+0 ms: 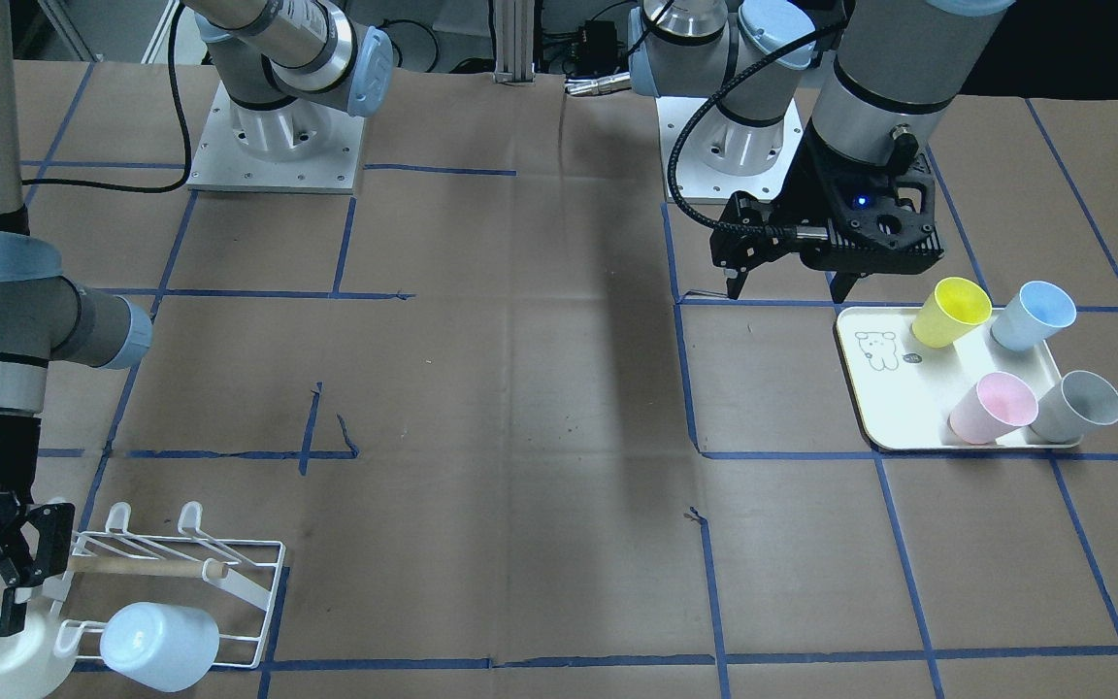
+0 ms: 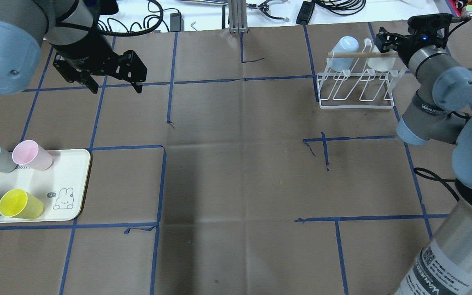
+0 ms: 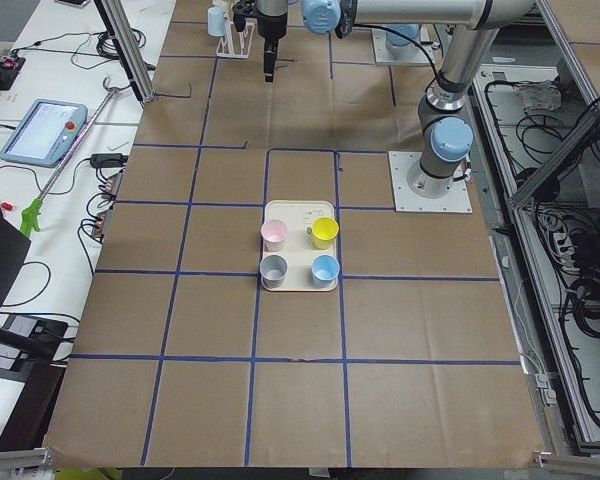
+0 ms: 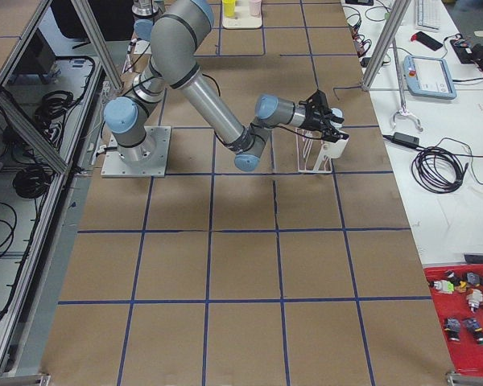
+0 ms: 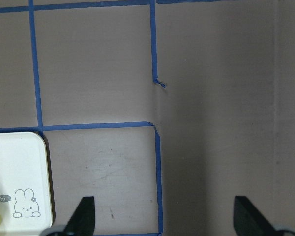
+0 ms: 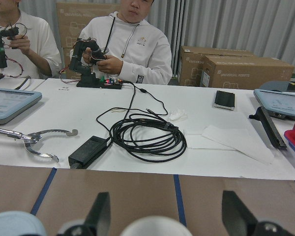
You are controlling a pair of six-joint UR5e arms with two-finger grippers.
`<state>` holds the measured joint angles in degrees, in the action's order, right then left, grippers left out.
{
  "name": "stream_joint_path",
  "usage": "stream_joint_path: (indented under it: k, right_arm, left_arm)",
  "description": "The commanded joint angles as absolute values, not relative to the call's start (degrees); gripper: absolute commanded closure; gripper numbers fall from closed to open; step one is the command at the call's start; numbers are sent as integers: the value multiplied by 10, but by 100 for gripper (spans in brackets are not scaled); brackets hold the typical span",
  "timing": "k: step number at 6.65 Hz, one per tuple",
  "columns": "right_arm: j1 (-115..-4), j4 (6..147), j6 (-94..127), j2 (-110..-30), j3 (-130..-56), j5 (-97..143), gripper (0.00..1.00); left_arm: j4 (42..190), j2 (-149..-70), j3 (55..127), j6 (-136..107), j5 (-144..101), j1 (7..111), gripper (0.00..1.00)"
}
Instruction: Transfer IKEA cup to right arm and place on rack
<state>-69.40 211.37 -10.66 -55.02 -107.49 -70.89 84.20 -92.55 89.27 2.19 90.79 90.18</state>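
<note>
Desk (image 2: 236, 184) surface: creased brown paper, marked into a grid with blue tape (image 2: 163, 184). Right wrist view, middle: white bench (image 6: 64, 115) carrying a coiled black cable (image 6: 147, 140) and a power adapter (image 6: 88, 152). Behind it, upper frame: two seated people (image 6: 130, 44), cardboard boxes (image 6: 246, 71), grey curtain (image 6: 265, 24). Exterior right view, lower right: red tray (image 4: 467, 358) of small parts. Lighting even.

My paper-covered table (image 2: 236, 172), gridded in blue tape (image 2: 172, 82), carries: cream tray (image 2: 70, 172) toward its left end, white wire rack (image 2: 357, 106) by the far edge, left base plate (image 1: 690, 184) and right base plate (image 1: 219, 173) along my near edge
</note>
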Motion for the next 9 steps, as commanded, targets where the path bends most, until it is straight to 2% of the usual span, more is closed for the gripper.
stream_joint_path:
  k: [1,3,4,6,8,9]
  right_arm:
    - [-693,2113,-106,-551,-1075,-710,0]
    - [-693,2112,-106,-565,-1069,-708,0]
    - [-693,2054,-106,-595,-1066,-708,0]
    - [-695,1825,-114,-688,-1062,-717,0]
    - [-704,1522,-115,-772,-1045,-717,0]
    - [-729,1437,-119,-798,-1035,-720,0]
  left_arm:
    - [842,-925,893,22,909,901,1]
    - [842,-925,893,23,908,901,1]
    - [842,-925,893,23,908,901,1]
    - [842,-925,893,37,908,900,1]
    - [842,-925,893,38,908,900,1]
    - [842,-925,892,39,907,896,1]
